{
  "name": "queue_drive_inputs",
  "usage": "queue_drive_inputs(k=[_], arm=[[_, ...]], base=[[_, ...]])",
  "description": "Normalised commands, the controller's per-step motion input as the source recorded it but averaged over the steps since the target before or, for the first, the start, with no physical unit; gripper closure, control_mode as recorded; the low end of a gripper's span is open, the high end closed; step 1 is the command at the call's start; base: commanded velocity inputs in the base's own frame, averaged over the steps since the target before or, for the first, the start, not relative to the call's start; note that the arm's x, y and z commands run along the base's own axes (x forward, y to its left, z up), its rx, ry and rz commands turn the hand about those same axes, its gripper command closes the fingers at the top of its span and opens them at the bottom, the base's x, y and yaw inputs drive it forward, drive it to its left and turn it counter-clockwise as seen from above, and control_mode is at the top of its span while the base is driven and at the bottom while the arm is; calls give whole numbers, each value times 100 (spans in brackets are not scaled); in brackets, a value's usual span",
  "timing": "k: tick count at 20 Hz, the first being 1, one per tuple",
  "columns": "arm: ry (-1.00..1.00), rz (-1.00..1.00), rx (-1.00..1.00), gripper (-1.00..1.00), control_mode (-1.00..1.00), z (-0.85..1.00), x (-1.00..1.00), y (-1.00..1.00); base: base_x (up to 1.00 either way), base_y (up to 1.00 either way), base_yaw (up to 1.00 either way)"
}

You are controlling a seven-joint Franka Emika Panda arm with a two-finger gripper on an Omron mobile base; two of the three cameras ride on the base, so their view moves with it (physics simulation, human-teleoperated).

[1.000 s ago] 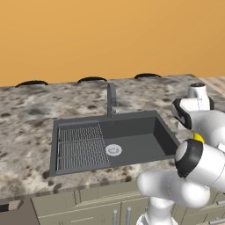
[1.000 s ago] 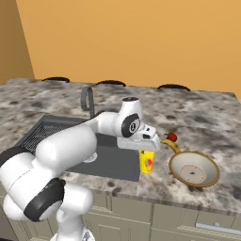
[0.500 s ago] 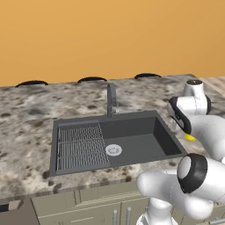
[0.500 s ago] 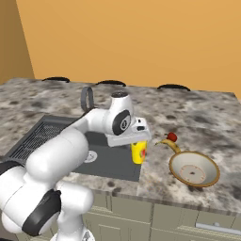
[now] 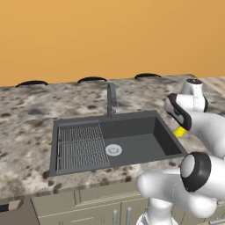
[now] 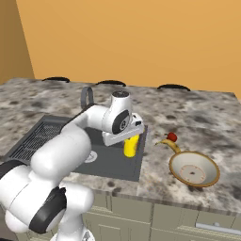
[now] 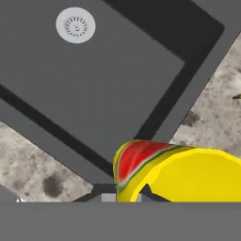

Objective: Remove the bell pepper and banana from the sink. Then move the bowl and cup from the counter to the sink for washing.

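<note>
A white robot arm reaches over a speckled stone desk [image 6: 197, 117] with a dark grey sink [image 5: 132, 143] set into it. The gripper [image 6: 127, 136] is closed tight on one yellow cup [image 6: 130, 146], which hangs from it over the right end of the sink, near the basin's right wall. In the hand view the cup [image 7: 183, 174] sits right at the gripper, its rim close to the camera and a red-and-green mark (like a melon slice) curving along its side; the sink floor and one round white drain [image 7: 75, 25] lie below it. From the left base view a bit of yellow cup [image 5: 179, 131] peeks out beneath the wrist, at the sink's right rim.

On the desk to the right of the sink, well apart from the gripper, rests one wide beige bowl [image 6: 194, 169]. Just beside its far left edge lie one banana [image 6: 170, 145] and one small red pepper [image 6: 172, 136], the pepper touching the banana's far end. One grey faucet [image 5: 111, 101] stands behind the basin, and a ribbed drainer [image 5: 81, 145] fills the sink's left part.
</note>
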Motion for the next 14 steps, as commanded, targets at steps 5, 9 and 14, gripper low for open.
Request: queue_drive_inputs(k=[5, 9, 14], arm=[[0, 28, 2, 100, -100, -9, 42, 26], [2, 17, 0, 100, -100, -22, 44, 24], [2, 8, 0, 100, -100, -34, 32, 18]], base=[[0, 0, 0], [0, 0, 0], [0, 0, 0]])
